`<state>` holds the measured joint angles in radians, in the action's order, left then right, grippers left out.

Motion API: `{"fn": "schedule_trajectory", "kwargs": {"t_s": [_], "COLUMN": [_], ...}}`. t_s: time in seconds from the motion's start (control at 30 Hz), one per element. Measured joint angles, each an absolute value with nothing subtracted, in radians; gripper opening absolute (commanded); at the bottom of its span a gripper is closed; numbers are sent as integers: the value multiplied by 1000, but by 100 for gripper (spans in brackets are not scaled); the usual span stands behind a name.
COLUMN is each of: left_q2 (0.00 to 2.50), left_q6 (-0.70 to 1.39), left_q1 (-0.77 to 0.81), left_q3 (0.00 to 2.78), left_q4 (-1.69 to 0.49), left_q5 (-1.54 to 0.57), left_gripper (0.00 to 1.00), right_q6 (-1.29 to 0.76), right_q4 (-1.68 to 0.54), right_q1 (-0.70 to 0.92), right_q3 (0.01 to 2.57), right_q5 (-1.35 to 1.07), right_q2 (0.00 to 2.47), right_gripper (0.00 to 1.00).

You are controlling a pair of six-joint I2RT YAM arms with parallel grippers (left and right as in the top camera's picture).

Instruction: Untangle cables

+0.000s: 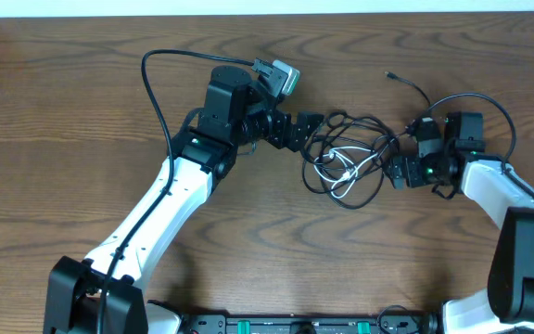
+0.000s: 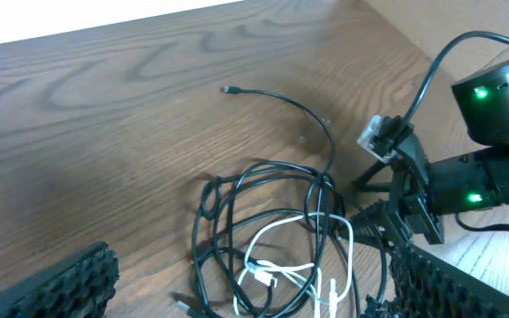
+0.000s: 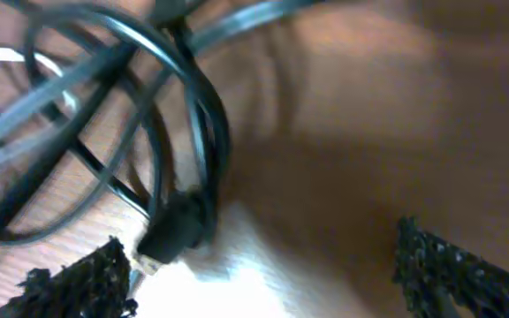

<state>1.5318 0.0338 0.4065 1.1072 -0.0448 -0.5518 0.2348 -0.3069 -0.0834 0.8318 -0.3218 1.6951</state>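
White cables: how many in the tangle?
1. The white cable loops through the near-middle part of the tangle, woven among the black cables. Another could be hidden underneath, but none shows.

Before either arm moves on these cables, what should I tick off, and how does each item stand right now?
1. Left gripper open and empty: ok.
2. Right gripper open and empty: ok.
3. Black plug centred between the right fingers: not ok, it lies beside one finger.
4. Cables separated: not ok; the white cable lies among the black loops.
5. Loose black end clear of the tangle: ok.
6. Which cable the plug belongs to: cannot tell.
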Motion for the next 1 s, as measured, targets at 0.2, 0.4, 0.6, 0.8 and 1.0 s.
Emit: {"fn": "schedule_trajectory", "kwargs": {"t_s": [0.2,0.4,0.6,0.8,1.0], "left_q2": [1532,1532,1532,1532,1532], "left_q6": [34,33,33,34,34], "left_q1": [406,406,406,406,406], "left_q3": [1107,1107,1107,1107,1107], "left_q4": [-45,-45,-45,-45,-45], "left_q5": [-552,-552,-552,-552,-552], "left_gripper": [98,98,98,97,98], "right_q6": [275,306,326,322,310], "right_q4": [-215,-176,-119,-111,-135], "right_q1": [-82,-44,2,8,-7], "right_q3": [830,830,835,838,836], "right_q5": [-419,-484,-520,-532,-530], "right_q2": [1695,1705,1800,1812,1797], "right_gripper": [80,70,43,30,15]}}
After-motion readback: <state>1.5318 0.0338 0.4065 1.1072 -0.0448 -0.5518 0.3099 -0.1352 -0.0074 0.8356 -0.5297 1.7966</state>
